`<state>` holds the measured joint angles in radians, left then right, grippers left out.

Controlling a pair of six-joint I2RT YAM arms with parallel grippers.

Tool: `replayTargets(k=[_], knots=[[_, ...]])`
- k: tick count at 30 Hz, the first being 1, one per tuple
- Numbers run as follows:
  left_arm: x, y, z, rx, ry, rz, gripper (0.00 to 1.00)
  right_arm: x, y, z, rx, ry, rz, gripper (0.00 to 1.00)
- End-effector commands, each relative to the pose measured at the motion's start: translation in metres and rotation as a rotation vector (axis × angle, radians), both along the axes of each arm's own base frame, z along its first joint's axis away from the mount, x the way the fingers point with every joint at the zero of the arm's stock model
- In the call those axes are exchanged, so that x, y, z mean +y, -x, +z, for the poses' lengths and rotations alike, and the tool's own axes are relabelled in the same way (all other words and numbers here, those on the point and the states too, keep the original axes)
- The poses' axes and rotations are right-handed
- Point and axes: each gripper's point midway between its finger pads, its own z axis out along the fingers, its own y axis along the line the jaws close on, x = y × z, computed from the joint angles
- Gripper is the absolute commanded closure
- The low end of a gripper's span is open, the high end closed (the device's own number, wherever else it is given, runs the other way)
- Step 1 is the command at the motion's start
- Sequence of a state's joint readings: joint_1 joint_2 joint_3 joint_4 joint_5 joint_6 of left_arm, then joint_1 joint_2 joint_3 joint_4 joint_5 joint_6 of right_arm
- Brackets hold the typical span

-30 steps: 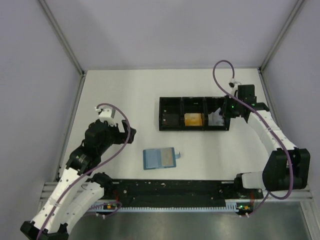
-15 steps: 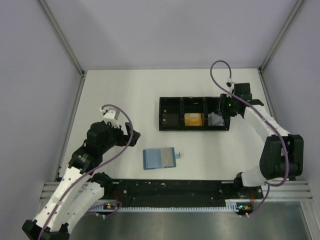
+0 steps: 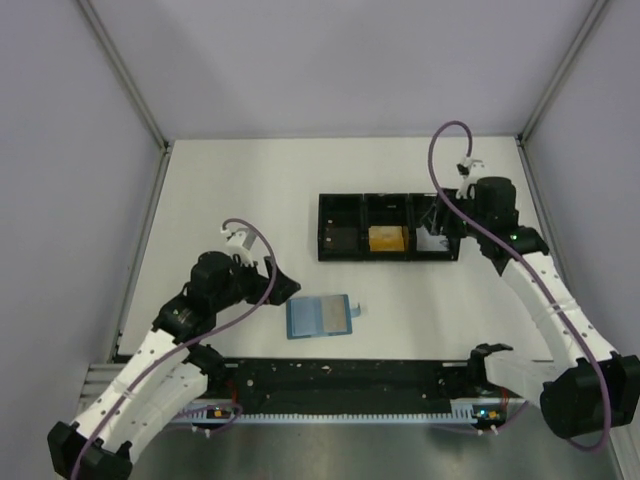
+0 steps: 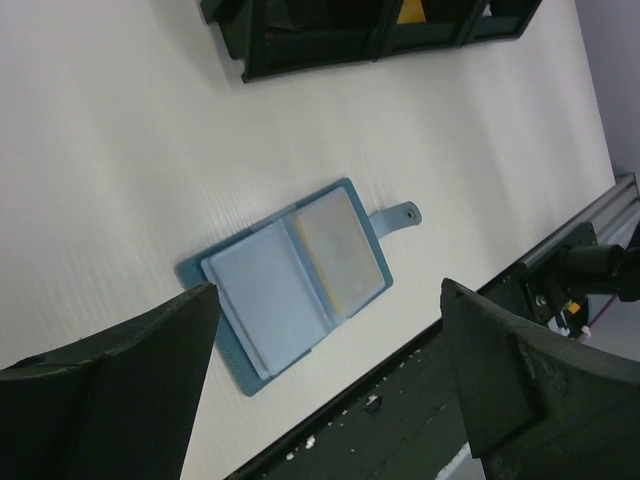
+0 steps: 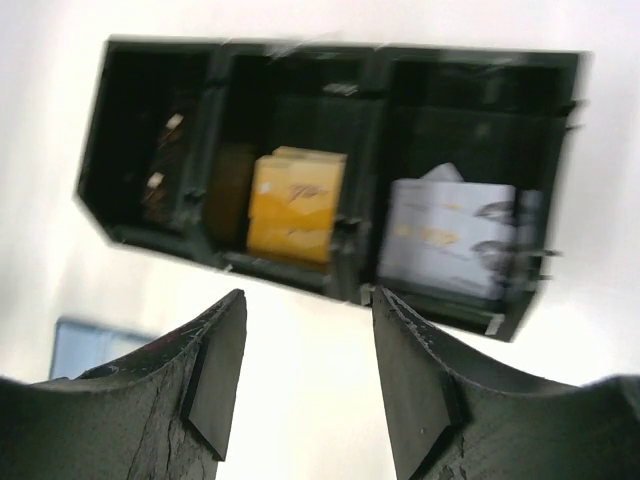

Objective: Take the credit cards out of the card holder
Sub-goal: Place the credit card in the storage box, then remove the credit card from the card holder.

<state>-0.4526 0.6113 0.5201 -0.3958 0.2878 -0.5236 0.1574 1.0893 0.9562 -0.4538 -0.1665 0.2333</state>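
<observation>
You are working in a robot test cell, the kind of boxed-in bench a lab sets up. Take the black tray (image 3: pixel 388 258) as your mark. It sits on a plain white table (image 3: pixel 250 190). Behind the tray and out to either side of it stand flat pale grey panels (image 3: pixel 330 60), held by bare metal posts (image 3: pixel 120 70) that box the table in. On the near side of the tray a black slotted rail (image 3: pixel 340 378) runs along the table edge. Two white and black robot arms rise from it, the left arm (image 3: pixel 150 365) and the right arm (image 3: pixel 545 290). Purple cables (image 3: pixel 440 150) loop loose off both arms.
</observation>
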Motion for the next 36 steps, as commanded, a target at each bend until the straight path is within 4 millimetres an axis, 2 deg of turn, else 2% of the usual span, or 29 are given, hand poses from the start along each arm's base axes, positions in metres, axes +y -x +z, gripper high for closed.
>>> replayTargets(k=[1,6,9,13,18,22,25,27,33,36], knots=[[-0.025,0.004,0.009,0.002,0.098,-0.043,0.06,0.061,0.031,-0.005,0.019,-0.089,0.196,0.47],[-0.042,0.011,-0.009,0.038,0.035,-0.045,0.07,0.132,0.071,-0.016,0.046,-0.2,0.395,0.47],[-0.041,0.01,-0.033,0.098,-0.034,-0.002,0.12,0.173,0.094,-0.027,0.075,-0.269,0.502,0.46],[-0.03,0.012,-0.064,0.186,-0.144,0.038,0.14,0.204,0.115,-0.053,0.144,-0.281,0.57,0.46],[-0.023,0.015,-0.093,0.243,-0.232,0.061,0.17,0.224,0.131,-0.084,0.23,-0.257,0.606,0.45],[-0.026,0.021,-0.11,0.294,-0.264,0.039,0.22,0.236,0.136,-0.103,0.265,-0.243,0.621,0.45],[-0.027,0.024,-0.121,0.326,-0.288,0.029,0.24,0.238,0.135,-0.118,0.293,-0.222,0.599,0.45],[-0.027,0.027,-0.129,0.348,-0.308,0.027,0.29,0.239,0.136,-0.13,0.317,-0.204,0.592,0.45],[-0.03,0.036,-0.142,0.39,-0.289,0.009,0.37,0.236,0.136,-0.155,0.364,-0.151,0.558,0.45],[-0.029,0.04,-0.148,0.406,-0.279,0.011,0.47,0.236,0.136,-0.16,0.378,-0.142,0.555,0.45]])
